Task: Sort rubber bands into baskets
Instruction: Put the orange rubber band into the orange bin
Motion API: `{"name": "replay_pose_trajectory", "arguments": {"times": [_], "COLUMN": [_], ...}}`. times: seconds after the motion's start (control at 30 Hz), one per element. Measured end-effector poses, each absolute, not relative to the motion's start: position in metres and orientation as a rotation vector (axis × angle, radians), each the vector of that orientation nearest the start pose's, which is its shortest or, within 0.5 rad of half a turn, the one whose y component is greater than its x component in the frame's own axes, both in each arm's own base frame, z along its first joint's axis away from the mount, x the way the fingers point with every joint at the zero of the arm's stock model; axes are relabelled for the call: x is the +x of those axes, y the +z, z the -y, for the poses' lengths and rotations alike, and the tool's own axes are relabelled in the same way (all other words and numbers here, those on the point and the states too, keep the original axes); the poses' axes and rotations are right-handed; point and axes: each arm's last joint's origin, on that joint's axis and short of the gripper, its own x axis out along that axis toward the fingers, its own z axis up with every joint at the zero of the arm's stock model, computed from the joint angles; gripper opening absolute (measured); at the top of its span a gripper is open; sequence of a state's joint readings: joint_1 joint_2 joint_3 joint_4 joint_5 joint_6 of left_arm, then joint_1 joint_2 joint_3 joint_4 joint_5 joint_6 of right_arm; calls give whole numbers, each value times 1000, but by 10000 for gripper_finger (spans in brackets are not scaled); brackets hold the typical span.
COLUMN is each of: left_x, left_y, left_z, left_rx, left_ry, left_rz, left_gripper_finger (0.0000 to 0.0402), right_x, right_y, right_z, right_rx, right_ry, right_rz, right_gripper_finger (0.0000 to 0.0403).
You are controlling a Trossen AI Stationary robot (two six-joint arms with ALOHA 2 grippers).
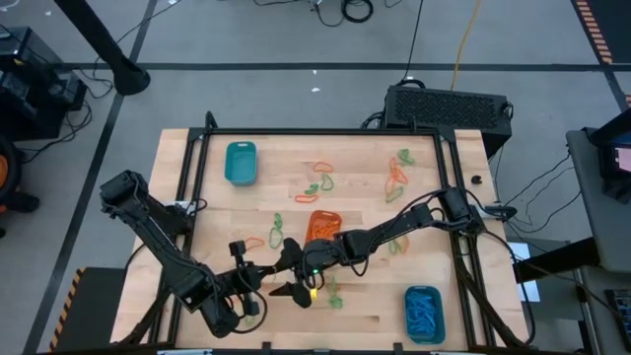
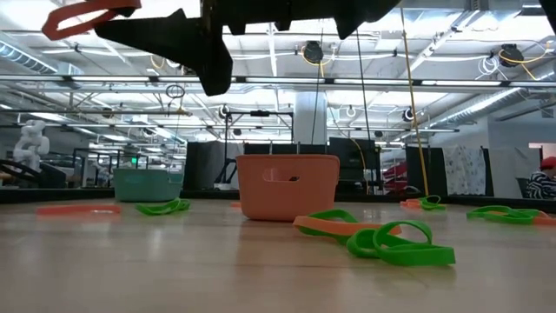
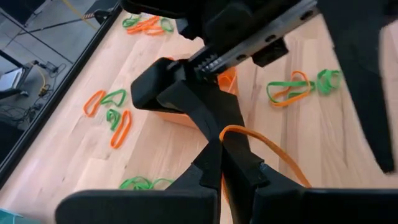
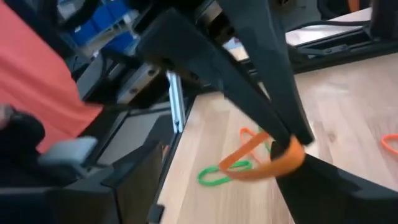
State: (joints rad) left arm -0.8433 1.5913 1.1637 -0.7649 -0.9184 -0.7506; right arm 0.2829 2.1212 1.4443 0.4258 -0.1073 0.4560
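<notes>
Holding both grippers steady matters most here, because they meet tip to tip just in front of the orange basket [image 1: 321, 226] and I judge this a handover of one orange rubber band [image 3: 264, 146]. My left gripper [image 3: 222, 163] has its fingers clenched on that band, which loops out beside the tips toward the basket. My right gripper [image 4: 292, 138] is open around an orange band too, seemingly the same loop, draped under its tips. I should release only one side, then lift clear. Loose green bands [image 2: 401, 243] lie near the basket, with the teal basket [image 1: 425, 313] well beyond
</notes>
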Motion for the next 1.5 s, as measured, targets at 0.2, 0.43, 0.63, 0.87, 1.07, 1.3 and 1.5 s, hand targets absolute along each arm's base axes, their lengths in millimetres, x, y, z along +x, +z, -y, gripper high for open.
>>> {"name": "replay_pose_trajectory", "arguments": {"times": [0.2, 0.43, 0.63, 0.87, 1.07, 1.3, 1.5], "left_x": [222, 222, 222, 221, 217, 204, 169], "left_y": [241, 241, 241, 238, 236, 224, 200], "left_z": [210, 210, 210, 211, 208, 192, 153], "left_rx": [201, 201, 197, 201, 234, 367, 370], "left_ry": [340, 340, 334, 257, 267, 356, 544], "left_rz": [-659, -659, -667, -752, -795, -875, -927], "left_gripper_finger": [13, 13, 13, 45, 135, 200, 203], "right_x": [460, 462, 461, 459, 442, 409, 387], "right_y": [198, 196, 193, 189, 200, 216, 213], "right_z": [-137, -130, -129, -126, -117, -100, -64], "right_rx": [446, 473, 413, 404, 340, 251, 193], "right_ry": [317, 266, 265, 248, 198, 21, -217], "right_rz": [-336, -357, -369, -444, -620, -869, -1099], "right_gripper_finger": [283, 170, 14, 3, 1, 1, 0]}}
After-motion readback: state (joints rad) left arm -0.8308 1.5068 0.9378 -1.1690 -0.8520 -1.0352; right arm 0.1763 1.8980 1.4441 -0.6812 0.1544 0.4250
